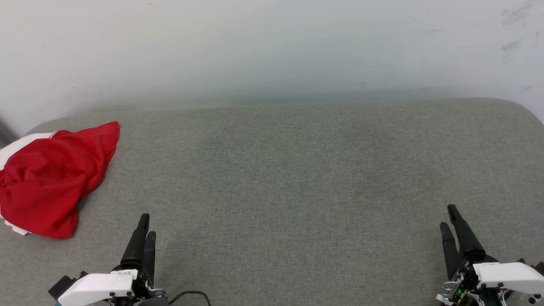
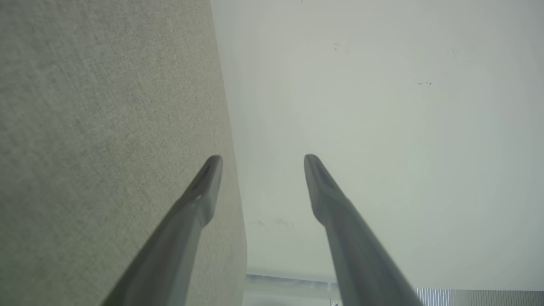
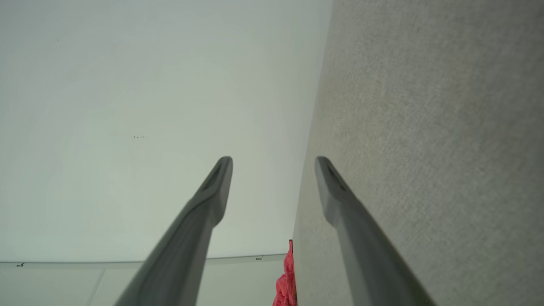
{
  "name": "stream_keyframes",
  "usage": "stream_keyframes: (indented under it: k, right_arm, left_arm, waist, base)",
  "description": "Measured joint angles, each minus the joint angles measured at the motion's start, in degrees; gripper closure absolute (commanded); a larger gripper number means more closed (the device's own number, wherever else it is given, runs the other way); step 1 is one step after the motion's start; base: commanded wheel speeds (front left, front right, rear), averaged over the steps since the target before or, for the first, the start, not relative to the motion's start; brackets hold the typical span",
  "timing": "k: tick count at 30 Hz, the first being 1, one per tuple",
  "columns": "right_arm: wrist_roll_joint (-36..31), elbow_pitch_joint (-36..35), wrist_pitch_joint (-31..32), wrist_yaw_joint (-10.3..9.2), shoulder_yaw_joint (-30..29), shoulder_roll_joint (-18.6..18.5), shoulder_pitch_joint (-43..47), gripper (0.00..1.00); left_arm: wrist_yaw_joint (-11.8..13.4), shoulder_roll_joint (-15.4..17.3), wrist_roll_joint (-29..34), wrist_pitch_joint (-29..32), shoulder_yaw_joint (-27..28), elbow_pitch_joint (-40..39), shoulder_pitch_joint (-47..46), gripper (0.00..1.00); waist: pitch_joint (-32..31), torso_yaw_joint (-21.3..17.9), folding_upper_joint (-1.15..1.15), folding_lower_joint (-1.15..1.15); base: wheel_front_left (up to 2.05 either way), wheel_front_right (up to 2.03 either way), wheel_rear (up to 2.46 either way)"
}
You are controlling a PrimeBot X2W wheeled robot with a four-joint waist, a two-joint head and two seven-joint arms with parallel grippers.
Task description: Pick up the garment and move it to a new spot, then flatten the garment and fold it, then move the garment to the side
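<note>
The garment (image 1: 51,178) lies crumpled in a red heap with a white sleeve showing, at the far left of the grey padded table (image 1: 297,178). A sliver of the garment (image 3: 287,280) also appears low in the right wrist view. My left gripper (image 1: 146,225) stands near the front edge, just right of the garment and apart from it. In the left wrist view the left gripper (image 2: 261,161) is open with nothing between its fingers. My right gripper (image 1: 448,216) is at the front right, far from the garment; the right gripper (image 3: 274,163) is likewise open and empty.
A pale wall (image 1: 272,51) rises right behind the table's far edge. The table's corners are rounded at back left and back right. A black cable (image 1: 191,295) loops by my left wrist.
</note>
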Motion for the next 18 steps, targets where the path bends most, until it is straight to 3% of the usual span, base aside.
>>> stream_keyframes:
  k: [7, 15, 18]
  right_arm:
    - [-5.22, -0.03, -1.80, 0.00, -0.15, 0.01, 0.14, 0.00]
    - [-14.66, -0.58, -3.46, 0.00, -1.57, 0.03, 0.12, 0.00]
    - [-21.08, -2.14, -4.36, 0.00, -2.00, 0.04, 0.08, 0.00]
  left_arm:
    - [0.01, -0.01, 3.94, -1.76, 1.31, -0.83, 0.66, 0.00]
    - [0.01, -0.04, 9.53, -3.45, 3.21, -2.07, 0.96, 0.00]
    - [0.01, 0.00, 13.16, -4.35, 4.50, -3.23, 1.12, 0.00]
  waist:
    - [0.07, -0.13, 0.00, 0.00]
    - [0.19, -0.31, 0.00, 0.00]
    - [0.29, -0.37, 0.00, 0.00]
  base:
    - [0.00, 0.00, 0.00]
    - [0.00, 0.00, 0.00]
    - [0.00, 0.00, 0.00]
